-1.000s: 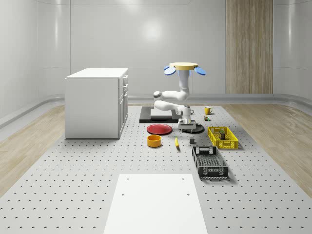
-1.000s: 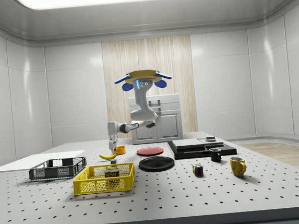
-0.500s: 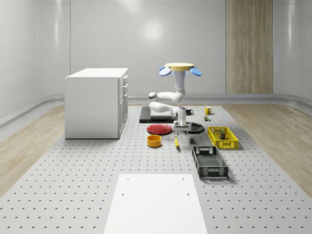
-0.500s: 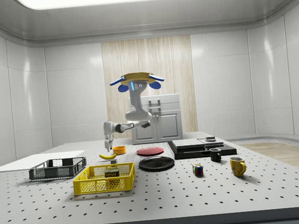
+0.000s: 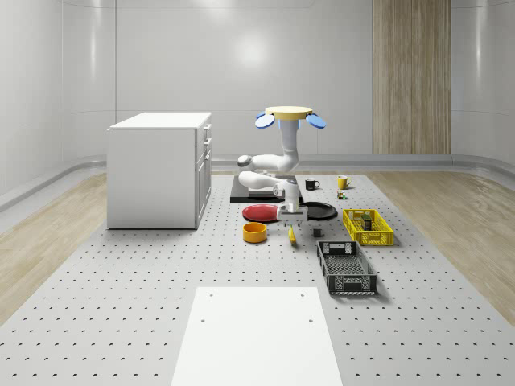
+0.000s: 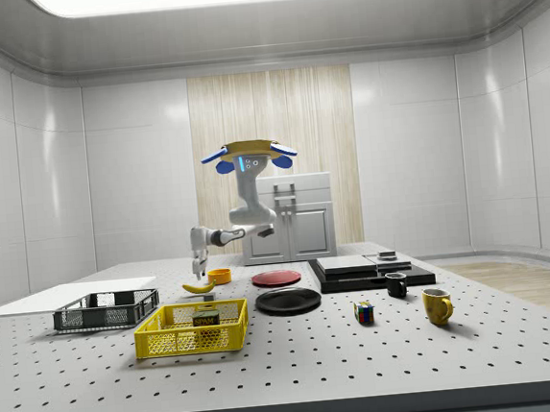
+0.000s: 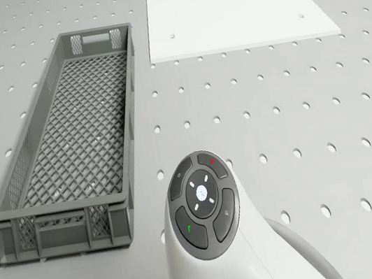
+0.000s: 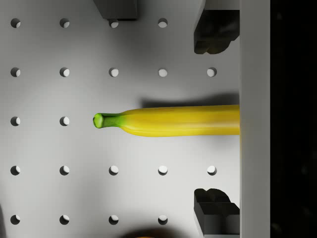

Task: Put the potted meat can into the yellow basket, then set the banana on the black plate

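Observation:
The banana [image 5: 291, 235] [image 6: 199, 287] lies on the perforated table between the orange bowl and the yellow basket [image 5: 368, 227] [image 6: 191, 330]. In the basket stands the potted meat can [image 5: 366, 219] [image 6: 206, 318]. The black plate [image 5: 319, 211] [image 6: 288, 300] sits just behind the banana. The drone [image 5: 288, 117] [image 6: 247, 153] hovers above the red plate and the black slab, its arm reaching down. My gripper [image 5: 290, 215] [image 6: 200, 270] [image 8: 216, 121] hangs open just above the banana [image 8: 173, 120], one fingertip [image 8: 215, 32] on each side of it, holding nothing.
A red plate [image 5: 263, 212], an orange bowl [image 5: 254, 232] and a small dark block [image 5: 317, 232] lie near the banana. A grey crate [image 5: 346, 267] [image 7: 66, 144] and a white mat [image 5: 257, 334] lie nearer. A white cabinet [image 5: 159, 169], two mugs and a cube stand farther off.
The drone and arm have shifted toward the whole-scene view's left. The gripper moved from beside the banana to over it and sits lower.

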